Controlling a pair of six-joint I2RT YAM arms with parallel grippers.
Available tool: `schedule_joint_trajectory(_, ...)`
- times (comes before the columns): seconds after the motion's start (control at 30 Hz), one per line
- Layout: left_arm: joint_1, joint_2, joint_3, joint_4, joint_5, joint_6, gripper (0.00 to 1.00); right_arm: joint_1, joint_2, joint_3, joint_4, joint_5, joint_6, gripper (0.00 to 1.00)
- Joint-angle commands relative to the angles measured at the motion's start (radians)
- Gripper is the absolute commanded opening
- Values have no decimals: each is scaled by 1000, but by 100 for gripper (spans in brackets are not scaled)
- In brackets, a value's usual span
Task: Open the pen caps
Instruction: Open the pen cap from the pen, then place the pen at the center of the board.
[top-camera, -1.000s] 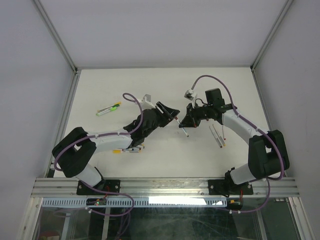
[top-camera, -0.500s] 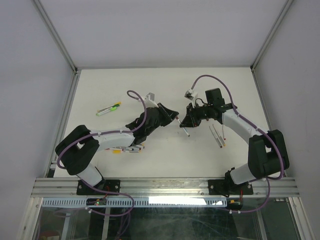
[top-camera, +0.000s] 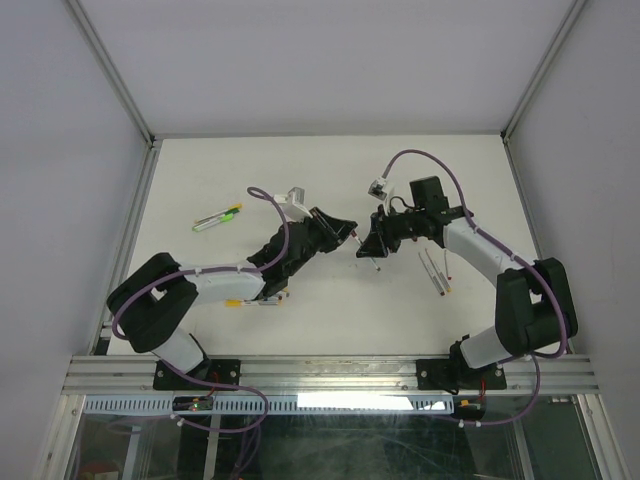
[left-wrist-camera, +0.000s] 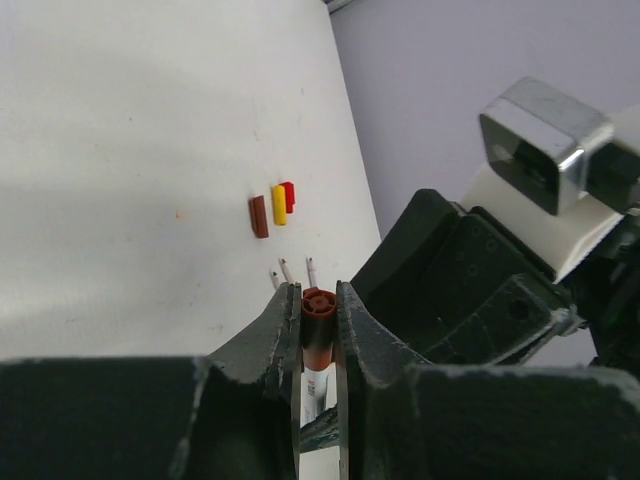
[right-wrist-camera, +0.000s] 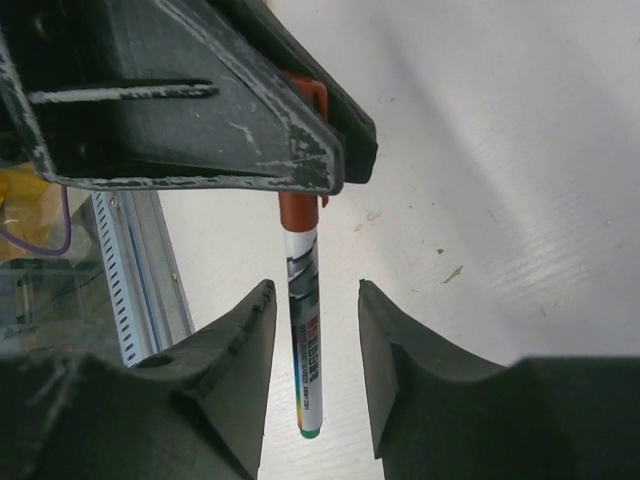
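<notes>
Far left of the held pen (right-wrist-camera: 303, 330), two pens (top-camera: 218, 217) lie on the table (top-camera: 330, 180). Jaws of the left gripper (left-wrist-camera: 318, 335) clamp the held pen's red-brown cap (left-wrist-camera: 318, 312); jaws of the right gripper (right-wrist-camera: 314, 300) stand open astride its barrel. Right of it lie three loose caps (left-wrist-camera: 279, 205) and three bare pens (left-wrist-camera: 287, 270).

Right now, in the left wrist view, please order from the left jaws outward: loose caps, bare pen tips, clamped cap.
1. Clamped cap, between the jaws.
2. Bare pen tips, just beyond.
3. Loose caps, farthest; maroon, yellow, red too close to call.

White table (top-camera: 200, 170), grey walls (top-camera: 320, 60), aluminium rail (top-camera: 330, 375) at near edge
</notes>
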Motion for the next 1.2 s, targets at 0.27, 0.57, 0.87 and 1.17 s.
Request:
schedule_joint_trajectory(0.27,77,-105,-25,161,-66,73,0,5,28,86,-46,-57,-34,0)
schedule_joint_trajectory(0.57,305,-241,18,128,-133,203,0,16,59,120,-126,-69,-86,0)
schedule_joint_trajectory(0.87,399,-360,-7,3,-91,214,0,21,56,152,-233,57,-181,0)
schedule_joint_trajectory(1.17,403,-414,-175,-62,146,116,0,14,-83,-40,-309,543,-233,0)
